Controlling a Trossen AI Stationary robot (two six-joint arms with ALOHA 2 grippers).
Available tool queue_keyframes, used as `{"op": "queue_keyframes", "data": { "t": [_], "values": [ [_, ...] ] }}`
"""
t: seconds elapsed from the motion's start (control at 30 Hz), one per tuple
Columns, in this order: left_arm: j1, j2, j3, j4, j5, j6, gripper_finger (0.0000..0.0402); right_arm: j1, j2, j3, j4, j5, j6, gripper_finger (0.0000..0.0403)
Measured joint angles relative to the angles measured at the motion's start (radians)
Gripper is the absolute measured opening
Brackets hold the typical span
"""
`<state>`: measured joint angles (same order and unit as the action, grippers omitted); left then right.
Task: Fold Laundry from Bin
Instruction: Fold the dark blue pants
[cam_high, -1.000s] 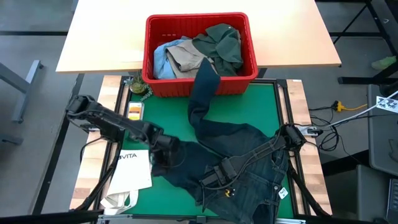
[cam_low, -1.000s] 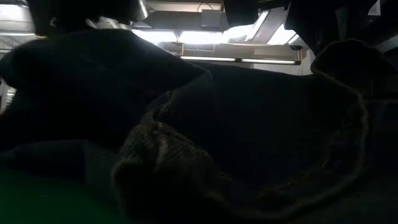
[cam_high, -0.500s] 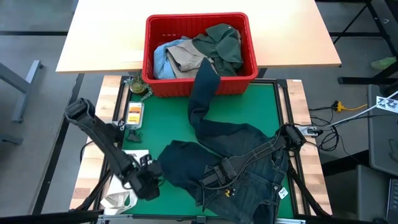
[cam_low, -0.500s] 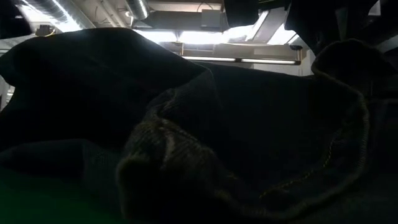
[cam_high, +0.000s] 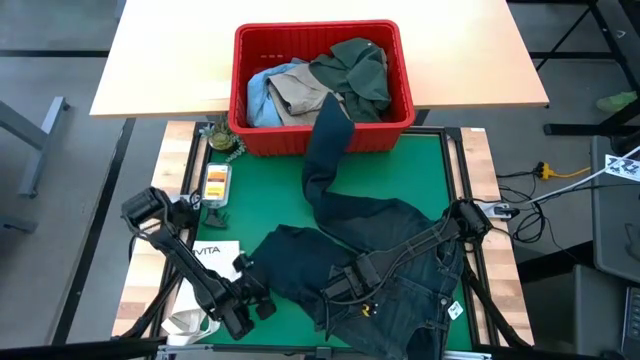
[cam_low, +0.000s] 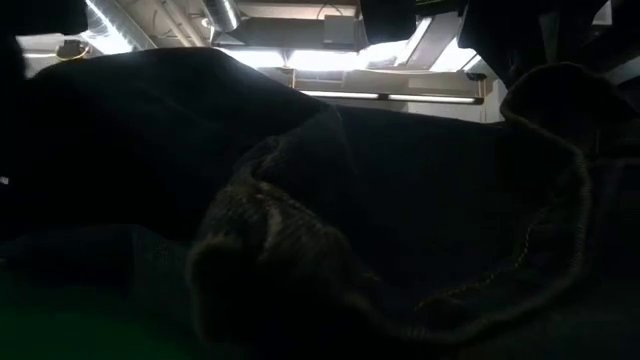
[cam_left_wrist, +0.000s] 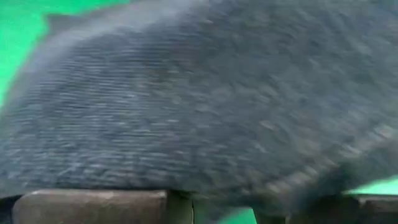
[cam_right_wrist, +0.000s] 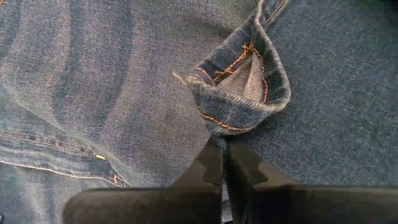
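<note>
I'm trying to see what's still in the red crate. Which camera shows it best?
The high view: the red crate sits at the mat's far edge, holding light blue, tan and dark green garments, with a leg of the dark jeans trailing over its rim. The low view and both wrist views are filled by dark fabric and show no crate.

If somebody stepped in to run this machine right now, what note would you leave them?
Left gripper: at the near left edge of the dark jeans; grip unclear.
Right gripper: shut, pressed on the jeans' waist area.
Jeans: spread on the green mat, one leg trailing up over the red bin.
Bin holds a green shirt, tan garment and light blue garment.
Done: jeans pulled out. Left: fold them, then the rest.
</note>
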<state>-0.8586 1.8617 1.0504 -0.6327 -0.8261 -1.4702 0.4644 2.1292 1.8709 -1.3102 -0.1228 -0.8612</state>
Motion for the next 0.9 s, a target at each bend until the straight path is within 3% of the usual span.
{"op": "queue_keyframes", "data": {
  "t": [0.23, 0.47, 0.67, 0.9],
  "values": [
    [0.003, 0.011, 0.0, -0.249, 0.01, -0.227, 0.0094, 0.0, 0.0, 0.0, 0.0, 0.0, 0.0, 0.0001],
    [-0.042, 0.011, 0.0, -0.489, 0.214, -0.401, 0.0093, -0.001, 0.0, 0.001, 0.008, 0.008, 0.0, 0.0001],
    [-0.072, 0.01, 0.0, -0.515, 0.327, -0.423, 0.0093, -0.001, 0.0, 0.001, 0.009, 0.059, 0.0, 0.0001],
    [-0.089, 0.01, 0.001, -0.517, 0.344, -0.38, 0.0093, -0.001, 0.0, 0.001, 0.004, 0.083, 0.0, 0.0001]
  ]
}}
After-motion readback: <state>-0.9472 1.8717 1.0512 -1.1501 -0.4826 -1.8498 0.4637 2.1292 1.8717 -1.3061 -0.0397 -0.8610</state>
